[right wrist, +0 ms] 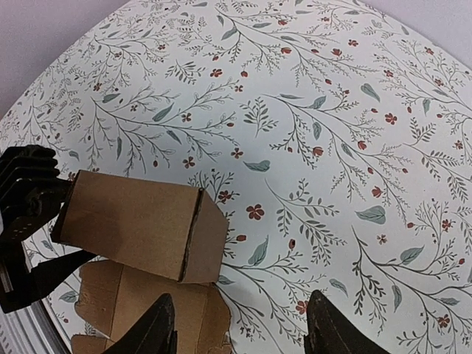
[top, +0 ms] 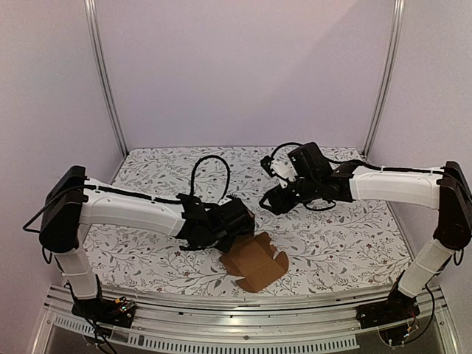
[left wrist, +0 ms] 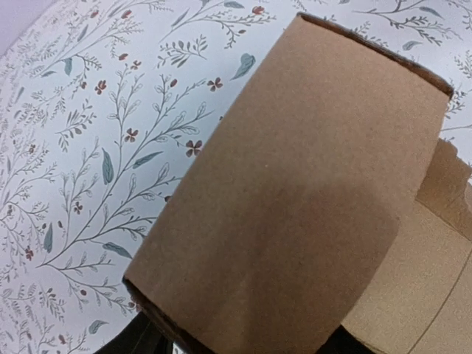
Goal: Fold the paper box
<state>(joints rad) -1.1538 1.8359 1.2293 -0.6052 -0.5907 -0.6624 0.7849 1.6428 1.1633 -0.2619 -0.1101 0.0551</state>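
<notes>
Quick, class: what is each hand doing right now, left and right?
Left hand: part open around the paper box, holding its folded part.
Right hand: open, holding nothing.

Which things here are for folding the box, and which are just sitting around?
For the job:
- the paper box, brown cardboard, partly folded
- the left gripper, right at the box
- the right gripper, open, holding nothing

Just there:
- the flowery tablecloth
- the metal posts at the back corners
- the black cable looping off the left arm
</notes>
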